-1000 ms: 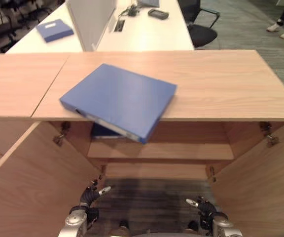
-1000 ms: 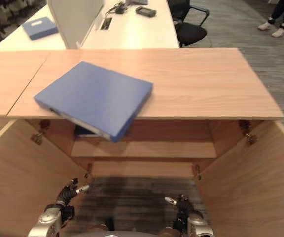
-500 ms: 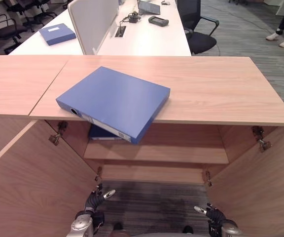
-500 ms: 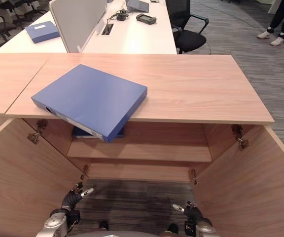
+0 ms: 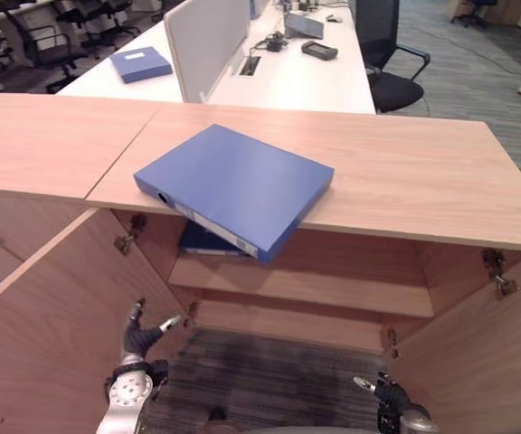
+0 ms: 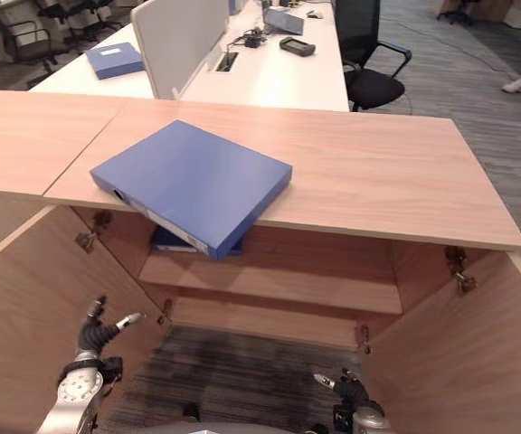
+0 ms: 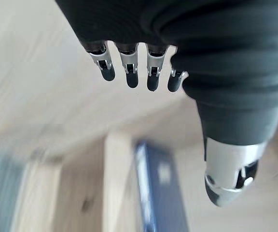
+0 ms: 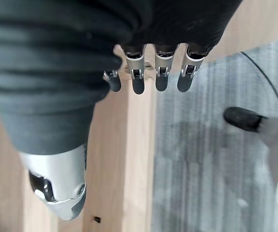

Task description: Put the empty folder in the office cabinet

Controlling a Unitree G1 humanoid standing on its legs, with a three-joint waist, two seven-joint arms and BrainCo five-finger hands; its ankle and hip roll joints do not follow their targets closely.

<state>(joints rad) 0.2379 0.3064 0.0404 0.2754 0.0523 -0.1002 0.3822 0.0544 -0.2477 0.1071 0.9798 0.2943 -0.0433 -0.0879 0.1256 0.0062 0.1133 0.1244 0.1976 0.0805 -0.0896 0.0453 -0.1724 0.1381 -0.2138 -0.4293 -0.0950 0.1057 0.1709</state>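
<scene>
You have the blue folder (image 5: 235, 187) lying flat on the top of the wooden office cabinet (image 5: 405, 172), turned at an angle, with its near corner jutting out past the top's front edge over the open cabinet. Neither hand touches it.

Both cabinet doors stand open toward you: the left door (image 5: 52, 334) and the right door (image 5: 487, 362). Inside you can see a shelf (image 5: 333, 294), and on its left end, below the overhanging corner, sits a second blue folder (image 5: 208, 242).

Your left hand (image 5: 138, 339) is low down, near the inner face of the left door, fingers straight and spread, holding nothing. In the left wrist view its fingers (image 7: 129, 72) hang loose, with pale wood and a blue folder's spine beyond them.

Your right hand (image 6: 346, 391) is low on the right, over the striped carpet (image 5: 279, 380) in front of the cabinet, fingers relaxed and empty. The right wrist view shows its fingers (image 8: 160, 75) extended over a wood edge and the carpet.

Beyond the cabinet stands a white desk (image 5: 288, 72) with a grey divider panel (image 5: 204, 36), a third blue folder (image 5: 142, 63) on its left side, and a black office chair (image 5: 392, 63) on the right.
</scene>
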